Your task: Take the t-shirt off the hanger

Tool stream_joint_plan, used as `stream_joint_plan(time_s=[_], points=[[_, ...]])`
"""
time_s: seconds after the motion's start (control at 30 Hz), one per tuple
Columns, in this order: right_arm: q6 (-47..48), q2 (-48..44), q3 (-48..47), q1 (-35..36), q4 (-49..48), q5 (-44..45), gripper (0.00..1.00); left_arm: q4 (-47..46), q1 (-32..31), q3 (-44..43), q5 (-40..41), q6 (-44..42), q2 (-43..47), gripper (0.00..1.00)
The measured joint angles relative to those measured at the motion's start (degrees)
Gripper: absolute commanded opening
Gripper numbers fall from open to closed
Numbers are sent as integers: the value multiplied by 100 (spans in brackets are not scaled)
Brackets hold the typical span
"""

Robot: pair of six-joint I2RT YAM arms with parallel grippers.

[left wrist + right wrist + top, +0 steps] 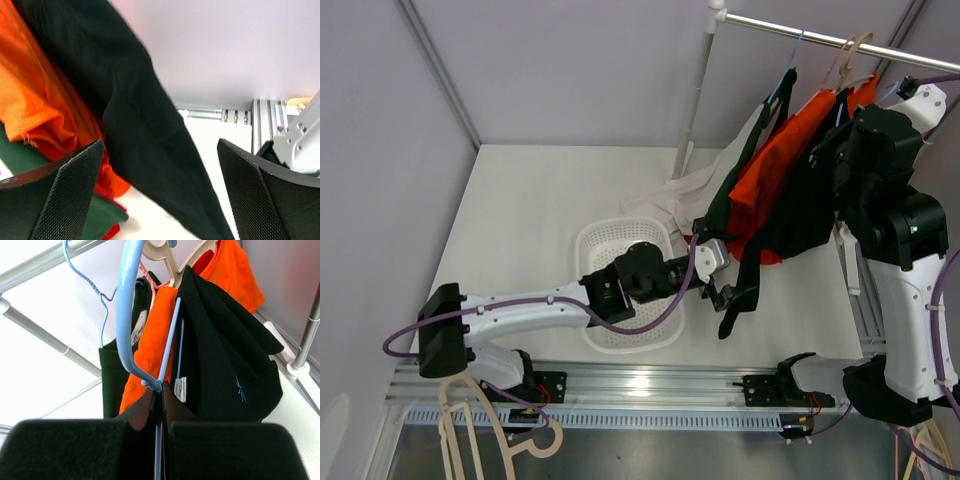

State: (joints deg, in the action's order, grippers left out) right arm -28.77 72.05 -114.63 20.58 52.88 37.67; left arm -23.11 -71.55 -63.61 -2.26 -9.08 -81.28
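Inspector: Where is the black t-shirt [798, 205] located?
Examiner: It is held off the rail [820, 38], apparently on the blue hanger [127, 315]. It is judged soft, light and limp.
Inspector: What is recorded for the grippers?
Examiner: The left gripper [160, 192] is spread around the hem, where a hold is advised. The right gripper [161, 407] is pinched on the hanger.

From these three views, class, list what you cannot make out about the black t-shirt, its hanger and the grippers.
Top external: right gripper, hidden behind its own arm.
Right wrist: arms of the blue hanger, hidden inside the black t-shirt; the label too small to read.
Left wrist: the t-shirt's lower end, cut off by the bottom edge near the left gripper.
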Motion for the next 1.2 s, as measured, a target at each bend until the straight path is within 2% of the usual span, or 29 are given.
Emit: stream_joint_plan(time_s=[0.13, 0.23, 0.27, 0.33, 0.37, 0.4, 0.57, 0.7, 0.9, 1.03, 1.2], points=[[-2, 0, -4, 17, 2, -24, 0, -160, -4, -306, -44, 17, -221, 98], [-2, -2, -4, 42, 7, -39, 0, -210, -7, -640, -37, 90, -586, 66], [-2, -4, -4, 48, 9, -39, 0, -210, -7, -754, -33, 122, -699, 42], [7, -17, -4, 48, 13, -39, 0, -153, -4, -1019, -22, 166, -942, 24], [22, -28, -4, 48, 15, -37, 0, -96, -9, -1165, -31, 197, -1058, 4], [42, -42, -4, 48, 4, -7, 0, 7, -9, -1305, -50, 234, -1165, 1], [216, -72, -15, 59, 0, 223, 0, 457, -79, -1510, -15, 304, -1209, 1], [337, -17, 22, -87, -101, 437, 0, 844, -343, -1357, 391, 140, -748, 1], [352, 94, 321, -826, -299, 254, 0, 1329, -986, -868, 920, -46, 544, 1], [278, 105, 592, -1314, -299, -157, 0, 1381, -979, -575, 1145, -4, 1231, 1], [271, 256, 629, -1882, -350, -481, 0, 1432, -1045, -221, 1110, 129, 1517, 1]])
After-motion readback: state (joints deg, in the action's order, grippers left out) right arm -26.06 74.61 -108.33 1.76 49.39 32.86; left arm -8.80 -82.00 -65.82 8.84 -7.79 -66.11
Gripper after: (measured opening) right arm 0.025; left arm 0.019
